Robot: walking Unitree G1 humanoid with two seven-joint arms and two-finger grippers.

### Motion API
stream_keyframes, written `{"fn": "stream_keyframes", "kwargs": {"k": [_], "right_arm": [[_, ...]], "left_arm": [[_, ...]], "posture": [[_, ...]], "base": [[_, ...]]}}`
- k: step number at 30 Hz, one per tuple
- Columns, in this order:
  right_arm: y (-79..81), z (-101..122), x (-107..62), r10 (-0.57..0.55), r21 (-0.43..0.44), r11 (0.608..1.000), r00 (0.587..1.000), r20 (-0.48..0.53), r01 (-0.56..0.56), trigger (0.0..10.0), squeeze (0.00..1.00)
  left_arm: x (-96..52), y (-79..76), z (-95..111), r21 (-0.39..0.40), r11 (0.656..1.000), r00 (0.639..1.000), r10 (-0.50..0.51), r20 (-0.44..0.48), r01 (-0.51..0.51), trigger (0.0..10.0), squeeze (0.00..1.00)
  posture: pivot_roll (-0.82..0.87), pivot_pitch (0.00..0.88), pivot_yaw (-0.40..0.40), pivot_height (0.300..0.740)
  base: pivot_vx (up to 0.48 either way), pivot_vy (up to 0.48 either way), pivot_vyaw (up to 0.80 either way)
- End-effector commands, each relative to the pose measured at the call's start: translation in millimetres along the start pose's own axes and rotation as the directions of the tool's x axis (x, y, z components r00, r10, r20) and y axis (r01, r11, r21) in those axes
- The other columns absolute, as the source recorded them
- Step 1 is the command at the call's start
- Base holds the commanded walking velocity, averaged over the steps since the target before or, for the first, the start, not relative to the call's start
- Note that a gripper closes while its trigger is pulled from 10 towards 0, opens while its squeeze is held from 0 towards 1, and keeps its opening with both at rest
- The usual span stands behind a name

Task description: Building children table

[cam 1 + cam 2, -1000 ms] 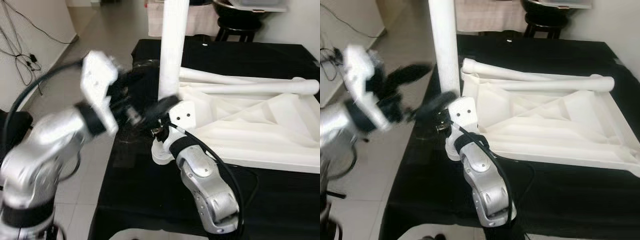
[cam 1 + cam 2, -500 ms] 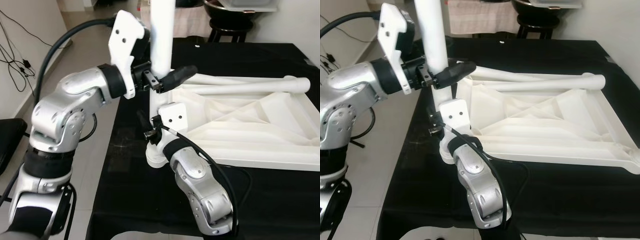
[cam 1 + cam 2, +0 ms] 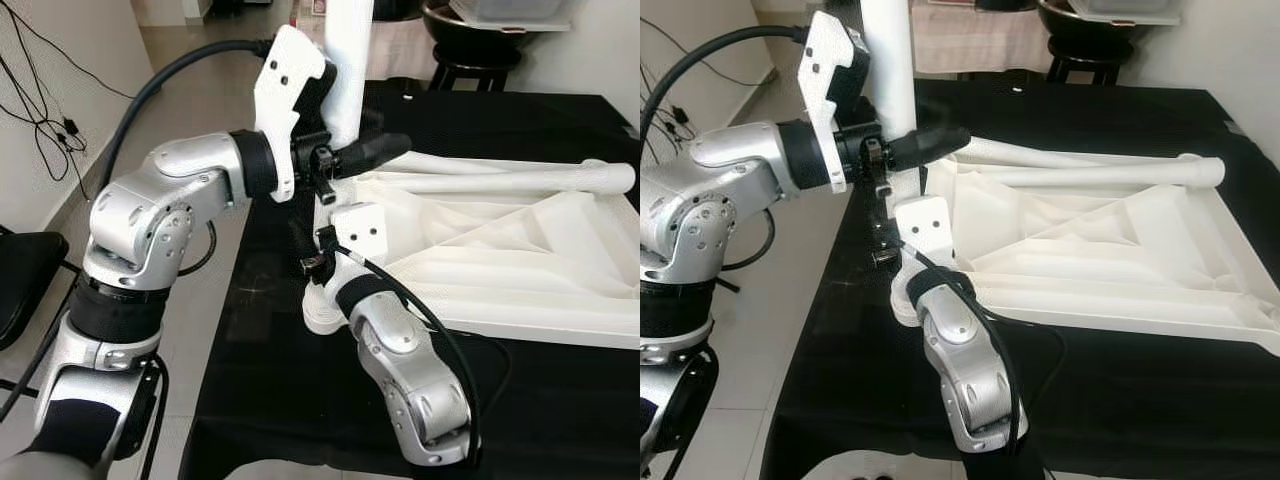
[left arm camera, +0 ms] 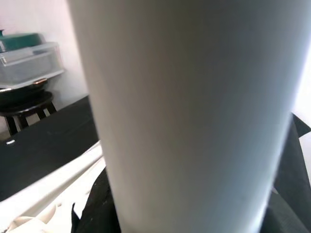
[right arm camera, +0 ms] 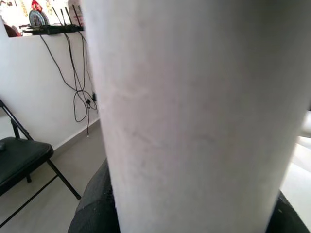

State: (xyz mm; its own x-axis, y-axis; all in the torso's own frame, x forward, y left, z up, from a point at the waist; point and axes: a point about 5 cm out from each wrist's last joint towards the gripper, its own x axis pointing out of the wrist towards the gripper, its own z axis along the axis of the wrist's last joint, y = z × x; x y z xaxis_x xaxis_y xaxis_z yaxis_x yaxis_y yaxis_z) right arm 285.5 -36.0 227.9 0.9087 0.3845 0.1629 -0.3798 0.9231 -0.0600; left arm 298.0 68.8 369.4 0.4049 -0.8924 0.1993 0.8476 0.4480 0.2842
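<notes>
The left gripper (image 3: 345,150) is clamped on the upright white table leg (image 3: 347,60), one black finger (image 3: 370,152) reaching across its front. Lower down, the right gripper (image 3: 895,235) sits against the same leg near its foot; its fingers are apart, one on either side of the leg. The leg stands at the near left corner of the upturned white table top (image 3: 520,260), which lies on a black cloth (image 3: 270,370). Two more white legs (image 3: 500,180) lie flat along the top's far edge. Beyond are a black stool (image 3: 480,45) and a clear box (image 4: 26,60); a black chair (image 3: 20,280) stands at left, cables (image 3: 40,130) hanging on the wall
</notes>
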Motion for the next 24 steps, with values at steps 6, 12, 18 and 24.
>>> {"fn": "stream_keyframes", "kwargs": {"k": [6, 12, 18, 24], "right_arm": [[14.8, -19, 1.8, 0.084, 0.009, 0.996, 0.992, -0.093, -0.084, 10.0, 0.0], [7.3, -4, 13.6, 0.292, 0.051, 0.955, 0.956, 0.01, -0.292, 10.0, 1.0], [-13.3, 10, 23.9, 0.608, -0.073, 0.792, 0.794, 0.006, -0.606, 10.0, 0.13], [-26.9, 9, 34.8, 0.724, -0.175, 0.654, 0.676, -0.14, -0.736, 10.0, 0.0]], "left_arm": [[10.5, -6.0, -2, -0.008, 1.0, 0.999, -0.024, -0.04, 0.024, 0.0, 0.0], [10.9, -5.9, 1, -0.004, 1.0, 0.999, -0.025, -0.046, 0.025, 0.0, 0.0], [6.4, -6.7, 6, -0.008, 1.0, 0.999, -0.024, -0.04, 0.024, 0.0, 0.0], [3.8, -11.0, 11, -0.011, 0.999, 0.999, -0.032, -0.031, 0.031, 0.0, 0.0]], "posture": [[0.06, 0.164, 0.012, 0.74], [0.06, 0.154, 0.01, 0.74], [0.06, 0.153, 0.004, 0.74], [0.06, 0.16, -0.003, 0.74]], "base": [[0.0, 0.0, 0.0], [0.0, 0.0, 0.0], [0.0, 0.0, 0.0], [0.0, 0.0, 0.0]]}}
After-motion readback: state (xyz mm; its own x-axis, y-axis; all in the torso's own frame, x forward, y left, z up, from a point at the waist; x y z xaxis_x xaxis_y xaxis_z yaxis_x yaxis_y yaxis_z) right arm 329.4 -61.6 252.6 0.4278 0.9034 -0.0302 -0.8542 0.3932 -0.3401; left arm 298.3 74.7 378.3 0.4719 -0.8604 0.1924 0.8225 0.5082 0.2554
